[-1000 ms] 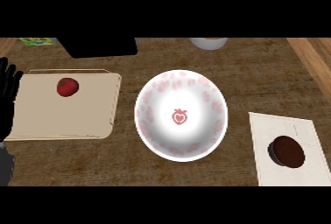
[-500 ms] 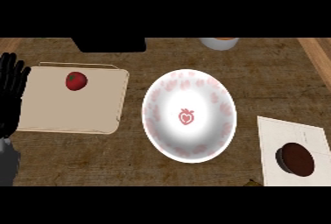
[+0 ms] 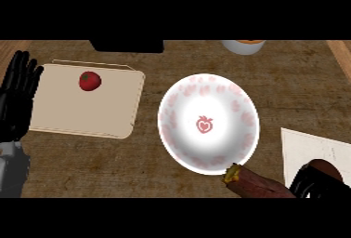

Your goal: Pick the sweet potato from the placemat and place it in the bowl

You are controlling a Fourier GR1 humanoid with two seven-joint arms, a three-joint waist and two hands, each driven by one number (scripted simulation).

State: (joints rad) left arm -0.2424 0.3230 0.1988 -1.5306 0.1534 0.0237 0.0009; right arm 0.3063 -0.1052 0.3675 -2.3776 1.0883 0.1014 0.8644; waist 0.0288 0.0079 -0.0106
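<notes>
Midway: sweet potato (image 3: 257,185) lifted off the placemat (image 3: 316,151), grasped in right hand (image 3: 316,183), tip at the rim of the strawberry-print bowl (image 3: 208,123), yet to go in; left hand (image 3: 17,95) flat, resting.

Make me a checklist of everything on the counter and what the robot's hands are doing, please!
Surface: brown wooden counter.
Job's things: sweet potato lifted at the lower right, its tip near the rim of the white bowl; white placemat at the right edge.
Clutter: red tomato on a tan cutting board; cup at the top edge.
Hands: right hand curled round the sweet potato; left hand open, resting at left.
Cables: nothing seen.
Surroundings: dark object at the top.
</notes>
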